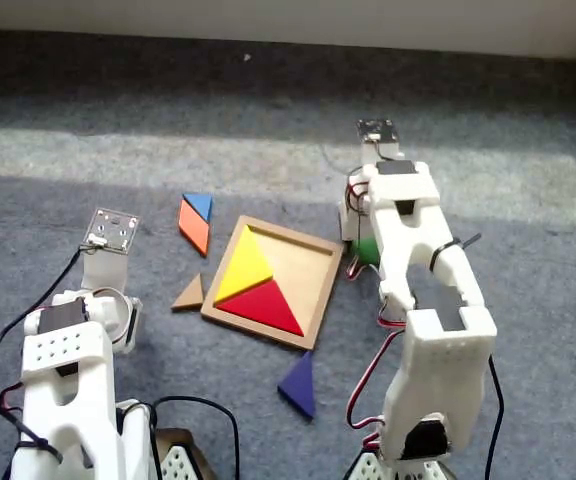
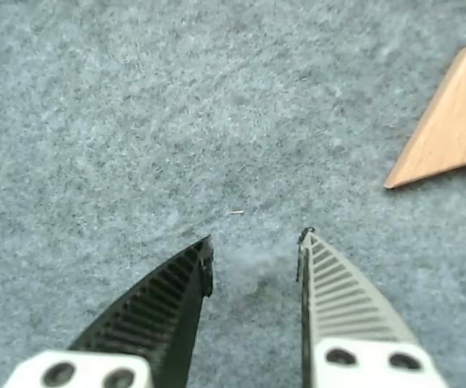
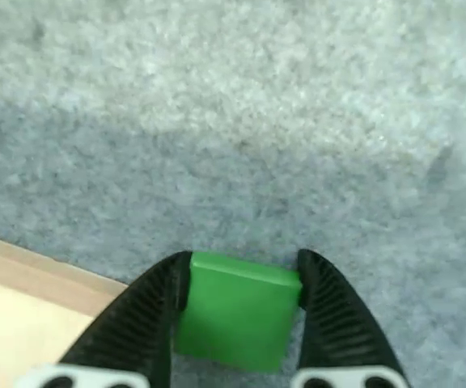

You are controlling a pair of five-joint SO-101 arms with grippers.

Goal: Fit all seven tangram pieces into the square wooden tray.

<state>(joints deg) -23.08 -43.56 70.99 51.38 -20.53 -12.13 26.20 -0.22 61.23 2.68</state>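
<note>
The square wooden tray lies mid-carpet and holds a yellow triangle and a red triangle. A blue triangle and an orange piece lie to its upper left, a wooden triangle by its left corner, and a dark blue triangle below it. My right gripper is shut on a green square piece just off the tray's right edge. Over bare carpet to the left of the wooden triangle, my left gripper stands open and empty.
Grey carpet covers the whole floor, with a sunlit band across the back. Cables trail from both arm bases at the front. There is free carpet left of the left arm and to the right of the right arm.
</note>
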